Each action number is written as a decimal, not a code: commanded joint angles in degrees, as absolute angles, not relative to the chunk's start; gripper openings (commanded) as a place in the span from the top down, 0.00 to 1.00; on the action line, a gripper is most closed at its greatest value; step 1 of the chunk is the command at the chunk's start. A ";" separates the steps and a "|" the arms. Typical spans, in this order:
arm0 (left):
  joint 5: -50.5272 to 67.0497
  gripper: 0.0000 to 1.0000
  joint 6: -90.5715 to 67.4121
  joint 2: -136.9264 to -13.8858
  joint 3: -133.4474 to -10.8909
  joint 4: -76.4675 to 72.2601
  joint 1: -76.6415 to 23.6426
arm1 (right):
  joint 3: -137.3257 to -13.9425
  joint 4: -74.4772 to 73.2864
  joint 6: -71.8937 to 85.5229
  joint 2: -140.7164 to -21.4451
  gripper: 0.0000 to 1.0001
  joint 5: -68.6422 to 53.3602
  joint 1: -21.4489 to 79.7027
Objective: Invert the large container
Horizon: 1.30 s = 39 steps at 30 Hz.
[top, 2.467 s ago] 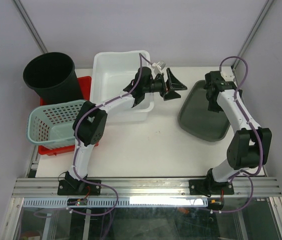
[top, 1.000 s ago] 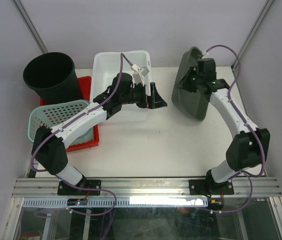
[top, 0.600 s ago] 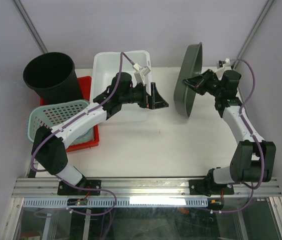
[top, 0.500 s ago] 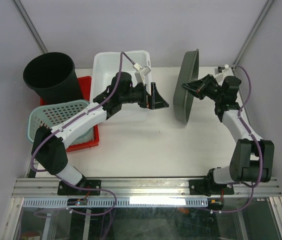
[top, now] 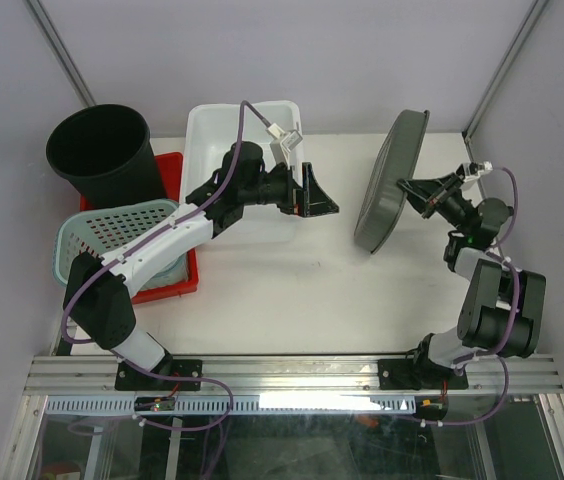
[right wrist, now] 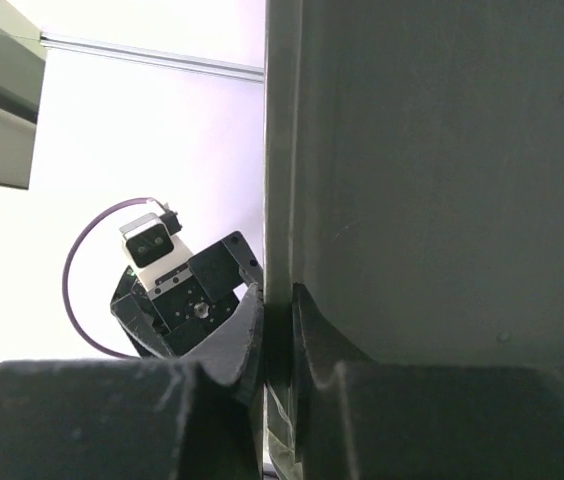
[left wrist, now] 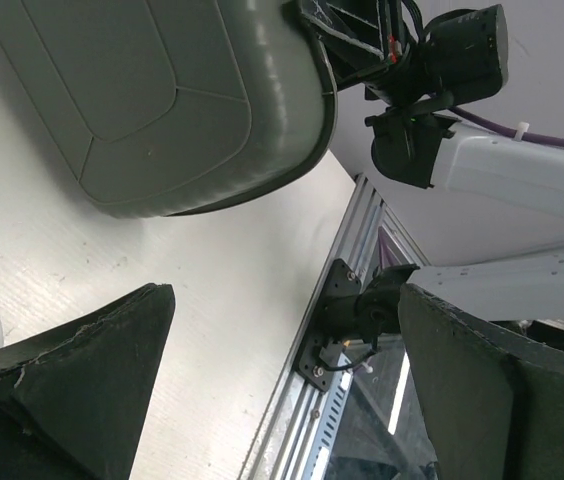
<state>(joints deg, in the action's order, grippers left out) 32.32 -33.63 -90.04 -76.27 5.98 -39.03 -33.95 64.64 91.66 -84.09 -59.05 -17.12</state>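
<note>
The large container is a grey shallow tub, lifted off the table and standing almost on edge, its underside facing left. My right gripper is shut on its right rim. In the right wrist view the fingers pinch the rim, and the container's wall fills the right half. My left gripper hangs open and empty to the left of the container, apart from it. The left wrist view looks between the open fingers at the container's underside.
A white bin stands at the back under my left arm. At the far left are a black bucket, a teal basket and a red tray. The table's metal rail runs along the near edge.
My right gripper has lifted the grey container off the table, tipped it onto its edge and carried it while turning it. The left gripper has stayed open and is now nearly still.
</note>
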 commanded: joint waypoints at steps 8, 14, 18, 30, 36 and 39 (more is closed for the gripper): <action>38.77 0.01 -34.67 -93.14 -79.90 1.94 -39.51 | -42.38 -10.84 37.17 -72.43 0.68 -55.20 -29.65; 39.99 0.01 -35.61 -94.57 -79.75 1.21 -39.56 | -51.73 -33.42 25.50 -65.28 0.31 -26.31 -29.86; 40.47 0.01 -35.86 -95.26 -80.54 1.19 -39.62 | -52.82 -36.61 24.96 -61.18 0.25 -17.37 -29.87; 35.35 0.01 -28.96 -91.05 -77.12 6.41 -39.61 | -49.53 -35.99 26.38 -57.93 0.25 -14.12 -16.13; 25.85 0.01 -23.50 -82.57 -69.69 9.11 -39.68 | -42.16 -28.61 33.13 -62.15 0.24 -12.20 -2.74; 23.05 0.01 -22.21 -79.21 -66.25 8.75 -39.69 | -42.49 -25.62 33.05 -67.54 0.23 -10.66 0.87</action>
<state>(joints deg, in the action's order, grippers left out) 29.30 -27.16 -85.60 -69.25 10.00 -39.07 -42.35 -32.64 30.41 -62.52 -13.96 -2.81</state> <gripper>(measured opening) 0.990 0.766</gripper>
